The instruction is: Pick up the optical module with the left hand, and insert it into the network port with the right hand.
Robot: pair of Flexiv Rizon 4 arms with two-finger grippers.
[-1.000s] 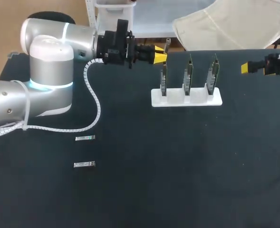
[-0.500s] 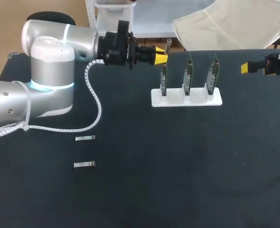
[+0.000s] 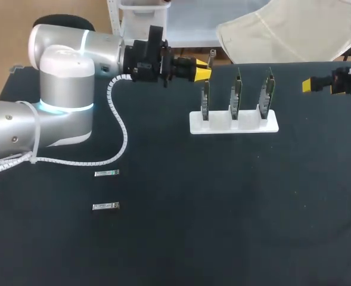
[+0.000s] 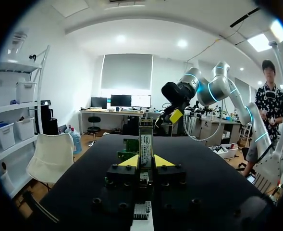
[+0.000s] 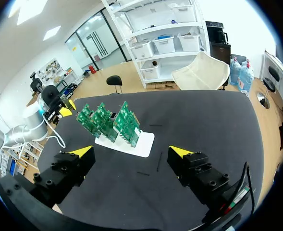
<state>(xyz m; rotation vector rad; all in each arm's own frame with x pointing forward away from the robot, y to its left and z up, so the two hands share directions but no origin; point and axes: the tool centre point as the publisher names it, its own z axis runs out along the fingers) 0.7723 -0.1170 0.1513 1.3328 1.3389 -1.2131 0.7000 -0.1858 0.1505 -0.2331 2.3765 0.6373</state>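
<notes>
Black table [image 3: 223, 238] carries a white holder [image 3: 235, 124] w/ three green circuit boards [image 3: 236, 94] standing upright in a row, toward the far side. Ports on the boards: too small to make out.

L gripper [image 3: 202, 71]
- Pos.: over the table's far edge, just beside the leftmost board, fingers pointing toward the R side.
- Claw: closed on the optical module [image 3: 210, 57]. In the L wrist view the module stands upright between the two yellow tips, touched from both sides, and sticks out past them.
- Ahead of it in the L wrist view: green boards, partly hidden by the module; beyond them, the R arm [image 4: 213, 89].

R gripper [image 5: 130, 151]
- Pos.: at the table's R edge, far side, well apart from the holder.
- Claw: fingers spread wide, nothing between them. Holder and boards lie ahead of it.

Other items
- Far loose module [image 3: 106, 173] and near loose module [image 3: 106, 206]: flat on the table, L side, apart from each other.
- White coiled cable [image 3: 120, 128]: runs from the L arm [image 3: 62, 89] down across the table.
</notes>
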